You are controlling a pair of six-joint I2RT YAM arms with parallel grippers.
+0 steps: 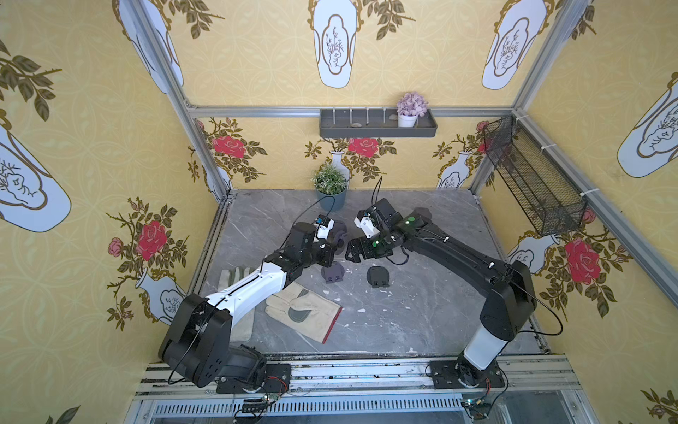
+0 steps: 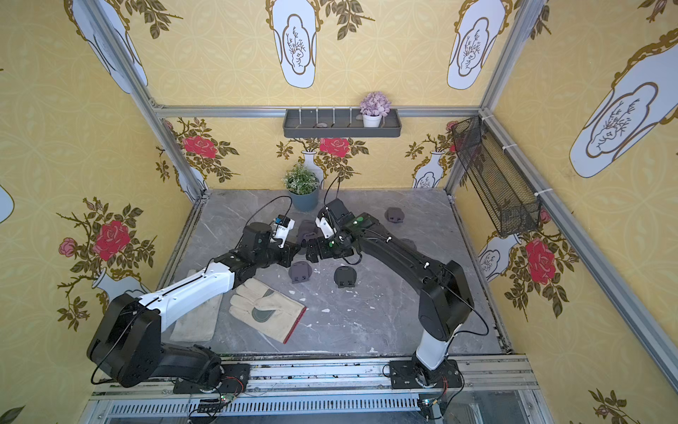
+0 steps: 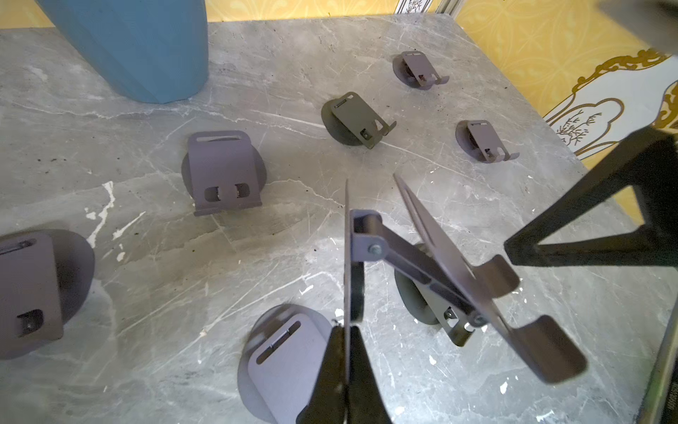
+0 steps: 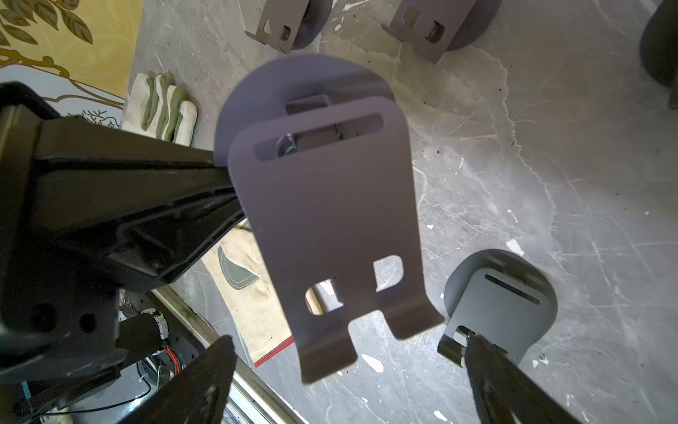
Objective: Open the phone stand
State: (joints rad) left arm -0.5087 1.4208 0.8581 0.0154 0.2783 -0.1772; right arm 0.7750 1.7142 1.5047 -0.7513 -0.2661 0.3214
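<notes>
We note the left pincer (image 3: 346, 332) clenched on the base disc's edge of the phone stand (image 3: 440, 264) — held aloft over the middle of the desk (image 3: 154, 279), plate hinged away from the disc; right pincer (image 4: 348, 348) released — jaws spread either side of the plate, not touching.

The dark grey metal phone stand (image 4: 330, 220) sits in the left claw (image 3: 346, 352), facing the right claw (image 4: 348, 347), above the grey marble table (image 1: 422, 312). Below the left claw lies a folded dark metal stand (image 1: 333, 273), and below the right claw a second folded stand (image 1: 378, 276). The cream leather glove (image 1: 304, 312) lies in front of both claws, the blue plant pot (image 1: 331, 199) beyond them.
</notes>
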